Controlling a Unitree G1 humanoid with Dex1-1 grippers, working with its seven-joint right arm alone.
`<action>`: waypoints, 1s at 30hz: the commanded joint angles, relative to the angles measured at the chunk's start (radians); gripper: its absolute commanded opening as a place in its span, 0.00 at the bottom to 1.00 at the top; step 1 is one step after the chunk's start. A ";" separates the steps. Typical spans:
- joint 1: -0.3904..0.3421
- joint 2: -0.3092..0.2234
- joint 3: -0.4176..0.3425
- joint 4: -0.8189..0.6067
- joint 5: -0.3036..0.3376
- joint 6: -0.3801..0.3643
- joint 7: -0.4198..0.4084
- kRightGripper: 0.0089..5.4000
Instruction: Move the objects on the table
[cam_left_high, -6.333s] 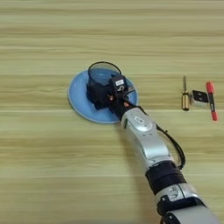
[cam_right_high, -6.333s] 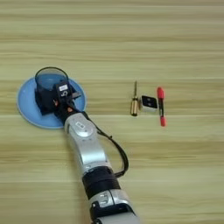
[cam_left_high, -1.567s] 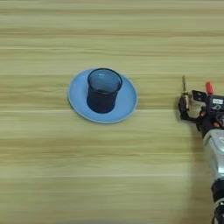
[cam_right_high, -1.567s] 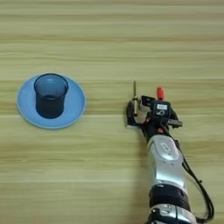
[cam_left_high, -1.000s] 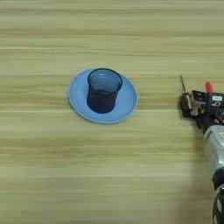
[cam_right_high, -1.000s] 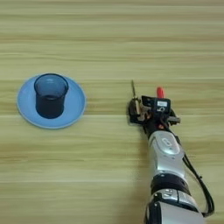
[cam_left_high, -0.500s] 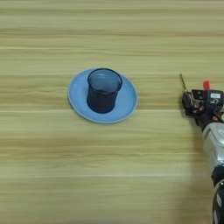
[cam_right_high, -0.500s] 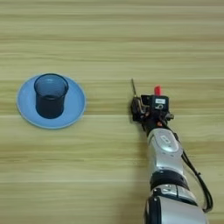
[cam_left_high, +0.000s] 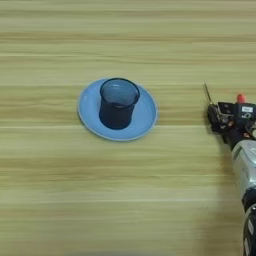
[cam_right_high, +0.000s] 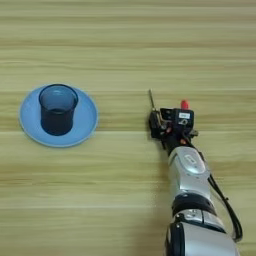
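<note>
I've got the gripper low over the small tools at the right of the counter, the forearm reaching up from the bottom edge. Only the screwdriver shaft pokes out ahead of the black fingers, plus a red tip behind them. Whether the jaws are on it, I can't tell. The cup stands upright on the plate, well apart to the left, clear of my reach.
</note>
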 joint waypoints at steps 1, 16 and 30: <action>-0.049 -0.007 0.007 -0.024 0.024 0.050 0.037 0.63; 0.029 0.129 0.121 -0.243 0.022 0.149 0.082 0.63; 0.051 0.161 0.156 -0.259 0.004 0.152 0.047 0.73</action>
